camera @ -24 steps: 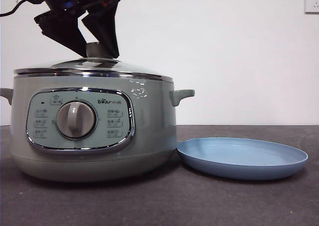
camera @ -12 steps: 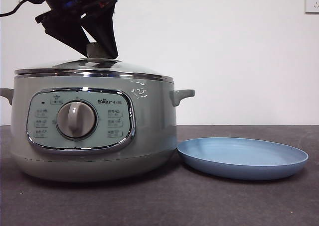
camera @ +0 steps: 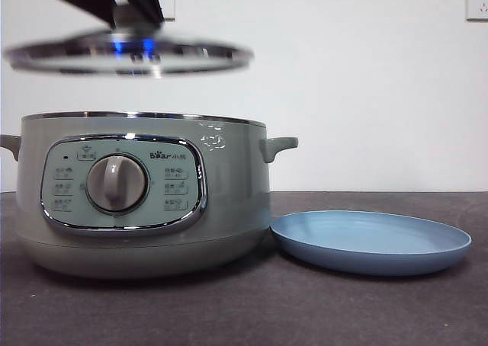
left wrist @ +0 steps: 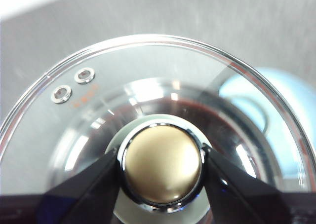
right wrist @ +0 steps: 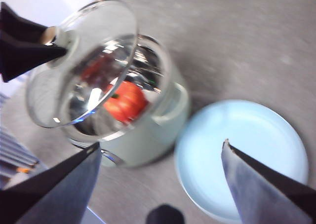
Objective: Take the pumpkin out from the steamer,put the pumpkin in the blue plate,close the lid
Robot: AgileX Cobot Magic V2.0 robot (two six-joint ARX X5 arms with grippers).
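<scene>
My left gripper (left wrist: 160, 165) is shut on the knob of the glass lid (camera: 130, 56), which hangs level well above the sage-green steamer (camera: 145, 193). In the left wrist view the knob's gold top (left wrist: 163, 164) sits tight between the jaws. From high above, the right wrist view looks through the lifted lid (right wrist: 84, 61) at the orange-red pumpkin (right wrist: 126, 101) inside the steamer (right wrist: 148, 130). The blue plate (camera: 371, 241) lies on the table just right of the steamer, and it holds nothing. My right gripper (right wrist: 158, 157) stands open, high over the pot and the plate (right wrist: 242, 155).
The dark table (camera: 305, 308) runs in front of the pot and plate. A white wall behind carries sockets (camera: 476, 3). The steamer's side handle (camera: 278, 145) juts toward the plate.
The lid has come off the steamer and risen well above its rim, carried by the left gripper, which moved up toward the front view's top edge.
</scene>
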